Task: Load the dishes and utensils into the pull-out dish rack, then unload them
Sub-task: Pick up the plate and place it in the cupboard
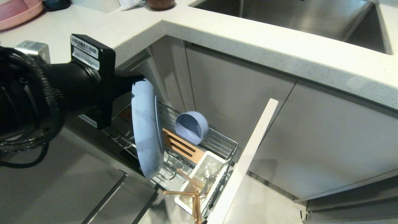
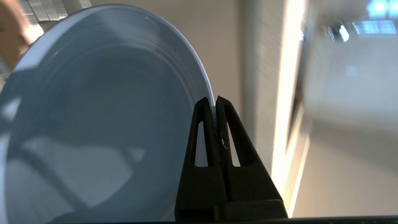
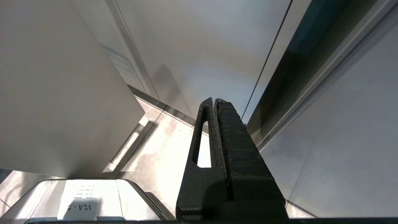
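On the far left of the head view, a pink plate (image 1: 17, 12) lies on the white worktop (image 1: 130, 28) at its back corner. Below it the left arm reaches in from the left, and the left hand (image 2: 215, 101) pinches the rim of the light-blue plate (image 1: 146, 127), its two black fingers (image 2: 202, 137) pressed together on the edge, as the left wrist view shows. The plate stands on edge, nearly upright, over the near left end of the pull-out dish rack (image 1: 225, 146); whether its lower rim touches the wires cannot be told.

Just right of the plate, the slotted wooden strip (image 1: 182, 146) lies along the rack. Beyond it the light-blue bowl (image 1: 191, 127) rests tilted on its side against the wire grid, its opening facing the plate. At the front of the rack sits the white utensil cup (image 1: 214, 165), holding the light-wood chopsticks (image 1: 194, 194), which lean out over its near edge, and silver utensils (image 1: 206, 182) that are hard to tell apart. The grey cabinet front (image 1: 248, 161) stands right of the cup. Top right, a steel sink (image 1: 295, 15) is set into the worktop.

The right hand (image 3: 215, 101) is seen only in its own wrist view, fingers pressed together on nothing, pointing at cabinet panels and floor.
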